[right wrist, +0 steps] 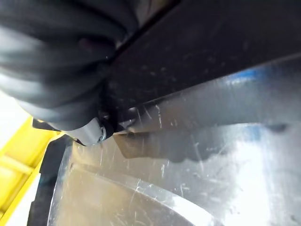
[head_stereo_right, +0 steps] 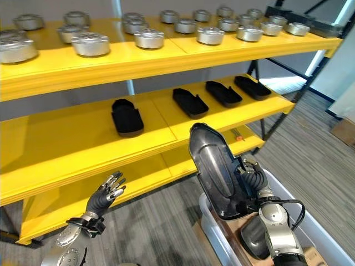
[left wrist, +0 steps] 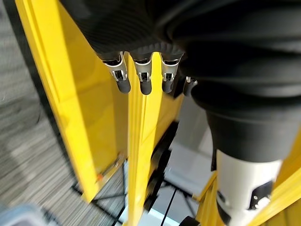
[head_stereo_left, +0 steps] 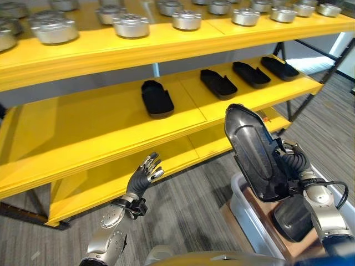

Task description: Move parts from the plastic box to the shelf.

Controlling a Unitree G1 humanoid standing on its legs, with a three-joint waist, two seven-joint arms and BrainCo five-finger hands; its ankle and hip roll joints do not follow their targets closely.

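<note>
I had the part [head_stereo_left: 255,153] up in my right hand [head_stereo_left: 289,160], fingers curled round its right long edge. It was a long dark shell with a glossy hollow face, standing tilted up to the left of the hand, its long axis running up and slightly away toward the shelf [head_stereo_left: 100,130]. The plastic box [head_stereo_left: 244,208] sat directly below that hand, with another dark part [head_stereo_left: 293,217] lying inside it just under the wrist. Ahead of the hand and higher, the middle shelf board carried a row of black parts [head_stereo_left: 157,98], lying flat with their long axes running front to back. The open yellow stretch lay forward and to the left of what I held. I judged the part had to tip forward and lie flat to match that row. My left hand [head_stereo_left: 146,173] hovered with fingers straight and spread, holding nothing, nearer the shelf edge but lower. Up top, the silver round parts [head_stereo_left: 131,25] lined the upper board.
</note>
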